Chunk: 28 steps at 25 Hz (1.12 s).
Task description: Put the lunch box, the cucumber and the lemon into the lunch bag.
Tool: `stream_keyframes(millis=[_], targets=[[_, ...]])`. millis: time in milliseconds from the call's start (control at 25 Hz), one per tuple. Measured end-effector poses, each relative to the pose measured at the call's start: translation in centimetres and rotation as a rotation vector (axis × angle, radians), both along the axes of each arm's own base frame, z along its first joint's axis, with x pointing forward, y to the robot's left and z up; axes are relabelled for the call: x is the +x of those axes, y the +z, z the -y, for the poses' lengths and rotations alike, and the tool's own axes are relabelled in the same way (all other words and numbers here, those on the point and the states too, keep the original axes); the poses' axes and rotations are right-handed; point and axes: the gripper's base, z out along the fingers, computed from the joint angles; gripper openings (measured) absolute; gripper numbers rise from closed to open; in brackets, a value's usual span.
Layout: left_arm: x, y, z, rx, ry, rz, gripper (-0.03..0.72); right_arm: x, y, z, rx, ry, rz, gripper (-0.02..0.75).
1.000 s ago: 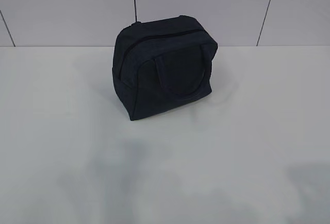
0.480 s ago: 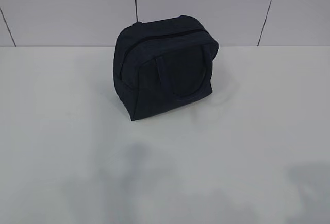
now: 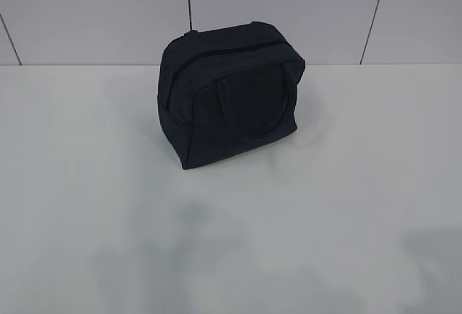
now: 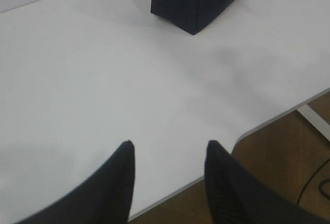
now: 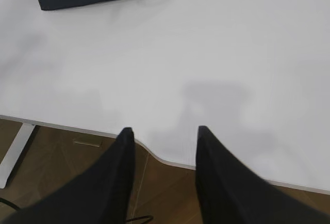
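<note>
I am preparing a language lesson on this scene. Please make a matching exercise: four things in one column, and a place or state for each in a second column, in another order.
Things:
1. bag
2. left hand
3. right hand
4. table

Places or states:
A. white, carrying the bag
B. open and empty, at the table's near edge, bag far ahead to its left
C. dark navy, standing upright, zipper shut
D. open and empty, at the table's near edge, bag far ahead, slightly to its right

Pairs: 1-C, 2-D, 3-B, 4-A

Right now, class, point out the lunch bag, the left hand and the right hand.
lunch bag point(image 3: 231, 105), exterior view, front panel.
left hand point(image 4: 169, 149), left wrist view, between fingertips.
right hand point(image 5: 164, 134), right wrist view, between fingertips.
</note>
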Motion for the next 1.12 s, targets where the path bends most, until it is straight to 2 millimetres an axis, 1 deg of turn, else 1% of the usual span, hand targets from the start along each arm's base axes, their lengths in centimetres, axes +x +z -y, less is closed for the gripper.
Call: stream_keyframes(millis=[80,160,240,320,840,1120], targets=[[0.0,0.0,0.0,0.0,0.0,0.0,0.376,0.0,0.0,0.0,0.0,0.0,0.0,0.355],[0.0,0.0,0.0,0.0,0.0,0.0,0.452,0.0,0.0,0.0,0.002,-0.001,0.0,0.44],[0.0,0.0,0.0,0.0,0.0,0.0,0.485,0.03,-0.07,0.0,0.003,-0.002,-0.003,0.509],[0.0,0.0,0.0,0.0,0.0,0.0,0.494,0.05,-0.13,0.0,0.003,-0.002,-0.005,0.533],[-0.01,0.0,0.02,-0.002,-0.001,-0.001,0.484,0.05,-0.13,0.0,0.004,-0.003,-0.006,0.542],[-0.01,0.0,0.05,-0.003,0.013,-0.001,0.455,0.02,-0.13,-0.02,0.006,-0.002,-0.004,0.542]])
